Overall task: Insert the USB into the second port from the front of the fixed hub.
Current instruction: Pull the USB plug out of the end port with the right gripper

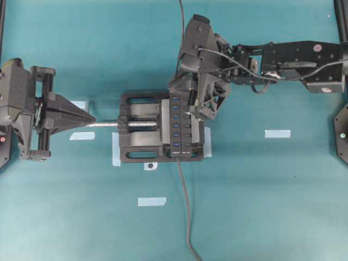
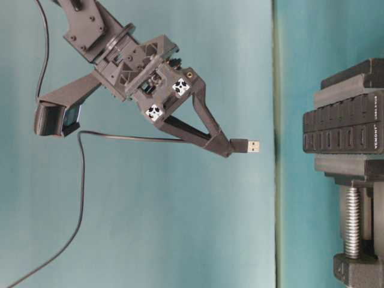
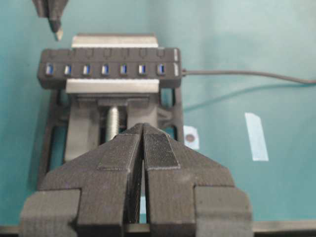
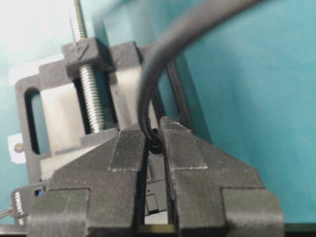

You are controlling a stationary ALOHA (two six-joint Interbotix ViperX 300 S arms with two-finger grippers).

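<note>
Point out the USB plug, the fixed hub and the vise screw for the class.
USB plug (image 2: 253,146), table-level view, its metal tip.
Fixed hub (image 3: 108,69), left wrist view, its port row.
Vise screw (image 1: 109,124), overhead view, its bare thread.

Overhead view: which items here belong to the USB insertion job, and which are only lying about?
In the job:
- USB, clamped in the right gripper
- fixed hub
- vise holding the hub

Lying about:
- tape strips on the table
- left gripper, shut, idle beside the vise screw
</note>
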